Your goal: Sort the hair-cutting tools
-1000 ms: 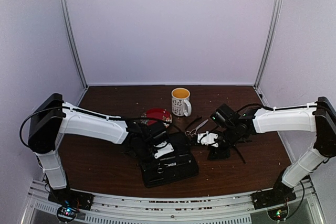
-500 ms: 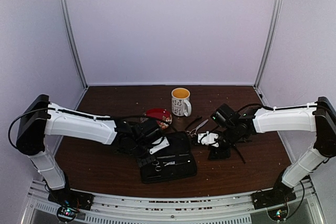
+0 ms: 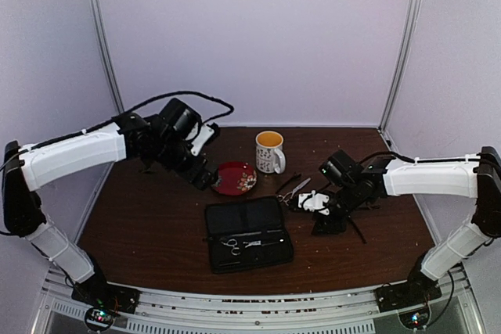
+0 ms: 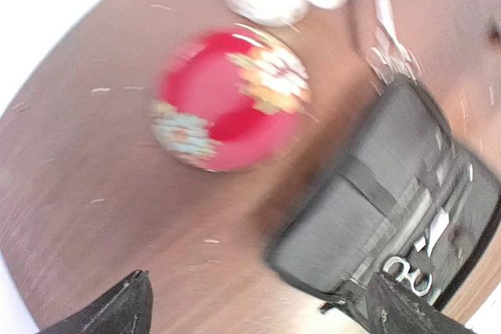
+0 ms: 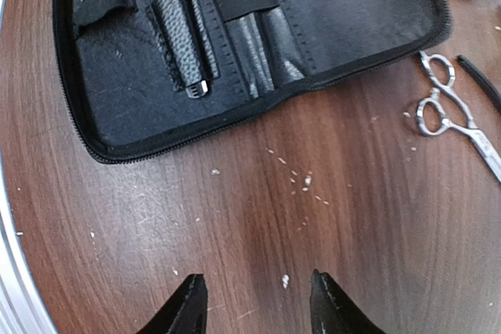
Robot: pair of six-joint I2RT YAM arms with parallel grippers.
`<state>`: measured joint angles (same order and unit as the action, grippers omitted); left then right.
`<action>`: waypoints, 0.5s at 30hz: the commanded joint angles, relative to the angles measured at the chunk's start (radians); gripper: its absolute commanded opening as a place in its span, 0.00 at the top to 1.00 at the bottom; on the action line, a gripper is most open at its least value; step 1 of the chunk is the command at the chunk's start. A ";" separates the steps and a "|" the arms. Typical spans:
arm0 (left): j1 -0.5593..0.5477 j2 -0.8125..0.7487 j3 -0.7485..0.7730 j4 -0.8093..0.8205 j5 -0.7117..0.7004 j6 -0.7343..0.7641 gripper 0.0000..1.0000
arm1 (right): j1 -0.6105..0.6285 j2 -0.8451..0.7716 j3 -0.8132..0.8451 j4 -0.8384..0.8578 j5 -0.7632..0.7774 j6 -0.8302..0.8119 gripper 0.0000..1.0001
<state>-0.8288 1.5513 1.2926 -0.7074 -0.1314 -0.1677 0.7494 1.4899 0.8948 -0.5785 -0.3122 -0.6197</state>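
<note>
- L end effector (image 4: 257,295): fingers apart, nothing btwn, hovering near red saucer (image 4: 231,99).
- R end effector (image 5: 257,287): fingers apart, empty, low over bare tabletop (image 5: 235,217) just beside open black case (image 5: 258,29).
- Scissors #1 (image 3: 239,244) lie inside case.
- Scissors #2 (image 5: 450,111) on tabletop btwn case & mug (image 3: 270,152), thin black stick (image 5: 477,80) alongside.

Top view: high behind the arm bases (image 3: 98,296), facing down over the whole desk (image 3: 156,224); wrist views look down past left fingers (image 4: 117,310) and right fingers (image 5: 188,303), right nearer, sharing the black case (image 5: 250,37) beyond them.
</note>
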 commanded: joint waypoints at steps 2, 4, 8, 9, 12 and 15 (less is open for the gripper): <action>0.046 -0.128 0.209 -0.095 0.063 -0.014 0.02 | -0.032 -0.070 0.058 -0.033 -0.037 0.029 0.54; 0.046 -0.149 0.319 -0.106 0.046 -0.034 0.02 | -0.036 -0.075 0.072 -0.050 -0.039 0.032 0.54; 0.046 -0.181 0.486 -0.098 -0.087 -0.165 0.02 | -0.038 -0.055 0.089 -0.064 -0.044 0.035 0.54; 0.046 -0.193 0.512 -0.088 -0.147 -0.203 0.02 | -0.038 -0.040 0.097 -0.078 -0.040 0.034 0.54; 0.046 -0.216 0.594 -0.072 -0.222 -0.294 0.02 | -0.038 0.008 0.146 -0.126 -0.025 0.033 0.54; 0.046 -0.231 0.640 -0.050 -0.231 -0.331 0.02 | -0.038 0.025 0.176 -0.149 -0.020 0.039 0.54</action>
<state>-0.7864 1.3296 1.8805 -0.7956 -0.2771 -0.3824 0.7166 1.4895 1.0168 -0.6674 -0.3401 -0.5957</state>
